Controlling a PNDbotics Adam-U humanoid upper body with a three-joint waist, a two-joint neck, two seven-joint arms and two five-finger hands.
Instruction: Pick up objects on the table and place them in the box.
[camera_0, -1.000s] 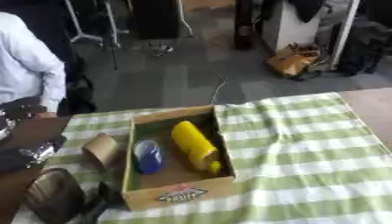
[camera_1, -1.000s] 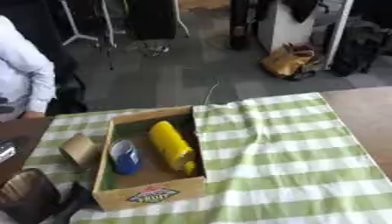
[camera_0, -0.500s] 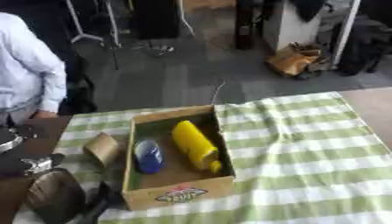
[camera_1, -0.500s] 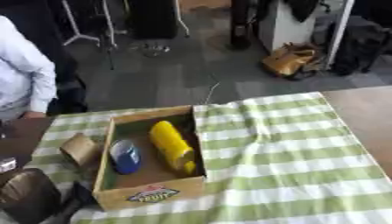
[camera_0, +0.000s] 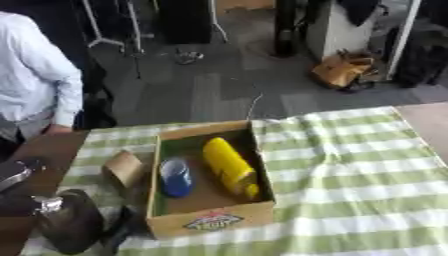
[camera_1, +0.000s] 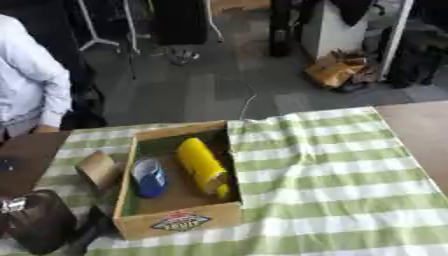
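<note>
Left robot hand, fingers unreadable, sits nearest the dark pot-like thing, left of the open cardboard box.

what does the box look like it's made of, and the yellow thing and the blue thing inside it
The box looks like plain brown cardboard, matte, with a printed label in front. The yellow thing seems smooth, slightly glossy plastic. The blue thing also looks like plastic, though that is less certain.
</note>
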